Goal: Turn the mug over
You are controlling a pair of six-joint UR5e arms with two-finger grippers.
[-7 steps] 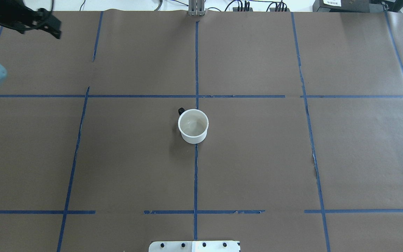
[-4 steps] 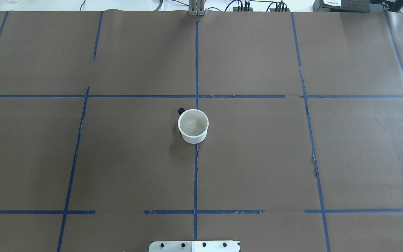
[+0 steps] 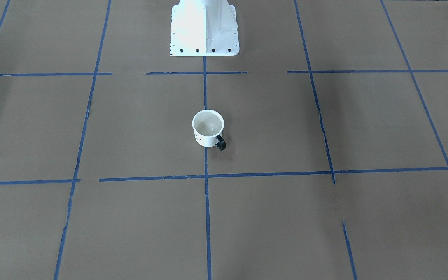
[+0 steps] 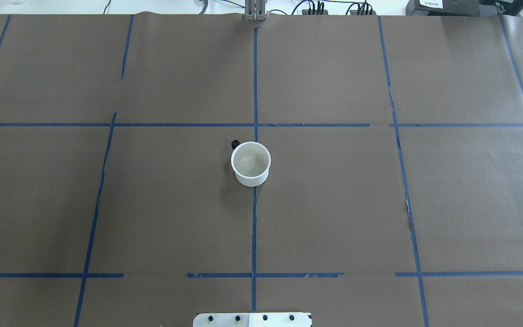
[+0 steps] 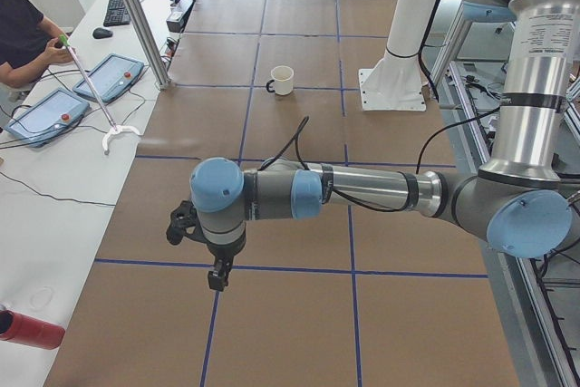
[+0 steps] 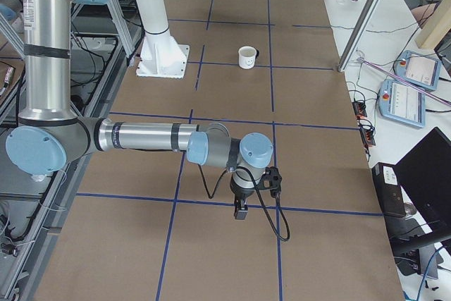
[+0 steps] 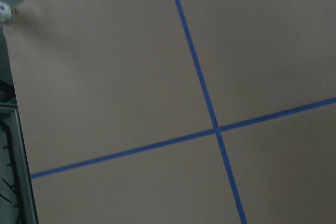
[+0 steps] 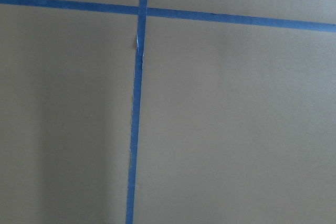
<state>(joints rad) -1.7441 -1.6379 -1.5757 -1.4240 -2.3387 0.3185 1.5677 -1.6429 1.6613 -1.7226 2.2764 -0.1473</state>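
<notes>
Squarely upright, the mug points its handle to eleven o'clock (overhead); finger spacing of left gripper and right gripper: cannot tell.

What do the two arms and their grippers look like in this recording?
Both the left arm and the right arm are silver metal tubes with dark grey joints and light blue round caps. The left gripper and right gripper are small and black. A thin black cable loops from the right wrist.

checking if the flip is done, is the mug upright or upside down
Upright. The mug stands on its base, mouth up; the overhead view looks straight into its empty white interior.
</notes>
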